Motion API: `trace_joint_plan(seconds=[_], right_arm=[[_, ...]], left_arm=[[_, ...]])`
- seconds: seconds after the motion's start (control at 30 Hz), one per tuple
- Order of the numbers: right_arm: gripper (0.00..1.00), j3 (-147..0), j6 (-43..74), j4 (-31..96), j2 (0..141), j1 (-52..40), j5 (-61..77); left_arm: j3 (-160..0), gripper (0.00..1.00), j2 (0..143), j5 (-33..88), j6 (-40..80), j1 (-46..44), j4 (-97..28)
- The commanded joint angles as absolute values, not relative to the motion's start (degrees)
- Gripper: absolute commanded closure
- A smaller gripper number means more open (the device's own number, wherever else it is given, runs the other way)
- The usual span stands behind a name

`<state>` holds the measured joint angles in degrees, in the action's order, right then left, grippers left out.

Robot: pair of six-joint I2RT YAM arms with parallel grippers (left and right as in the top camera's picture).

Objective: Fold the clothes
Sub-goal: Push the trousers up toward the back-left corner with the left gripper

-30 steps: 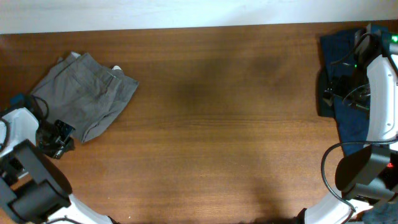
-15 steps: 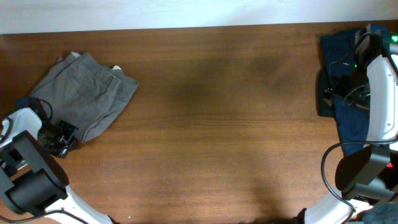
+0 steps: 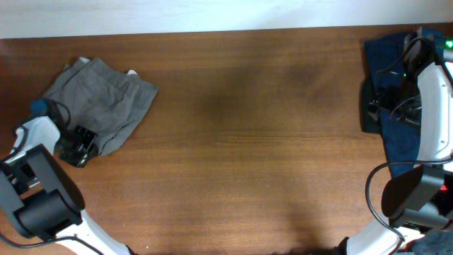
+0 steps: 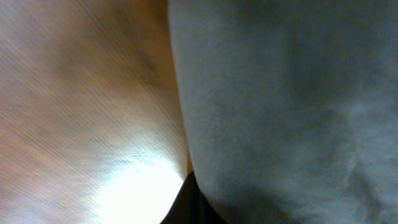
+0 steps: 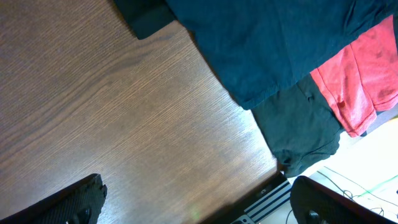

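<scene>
The grey-khaki shorts (image 3: pixel 99 99) lie bunched at the far left of the table. My left gripper (image 3: pixel 76 145) is pressed against their lower left edge. In the left wrist view the grey cloth (image 4: pixel 286 106) fills the right side, with two dark fingertips, shut together, showing at the bottom. My right gripper (image 5: pixel 199 208) is open and empty above bare wood by the right table edge, near a navy-blue garment (image 5: pixel 261 43), which also shows in the overhead view (image 3: pixel 393 53).
A dark grey garment (image 5: pixel 298 134) and a red one (image 5: pixel 360 81) hang past the table edge beside the navy one. A black object (image 5: pixel 146 18) lies at the navy garment's corner. The wooden table (image 3: pixel 248 142) spans the middle.
My left gripper has moved up and to the right, into the lower edge of the shorts, and the shorts have bunched and shifted slightly upward. The right arm has not moved.
</scene>
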<state>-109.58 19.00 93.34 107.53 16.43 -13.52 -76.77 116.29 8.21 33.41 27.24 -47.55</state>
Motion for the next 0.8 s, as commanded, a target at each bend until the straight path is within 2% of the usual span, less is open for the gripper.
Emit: trace_joint_plan(seconds=[0.0,0.33,0.77], right_arm=[[0.01,-109.49,18.87,93.38,107.50,16.58,-14.63],[0.01,-109.49,18.87,93.38,107.50,16.58,-14.63],[0.01,-109.49,18.87,93.38,107.50,16.58,-14.63]], left_arm=[[-75.99,0.99,118.19,9.23,38.54,24.58,-45.74],[-75.99,0.99,118.19,9.02,43.75,20.56,-36.93],[-75.99,1.00,119.70,7.70,44.14,17.43,-23.09]])
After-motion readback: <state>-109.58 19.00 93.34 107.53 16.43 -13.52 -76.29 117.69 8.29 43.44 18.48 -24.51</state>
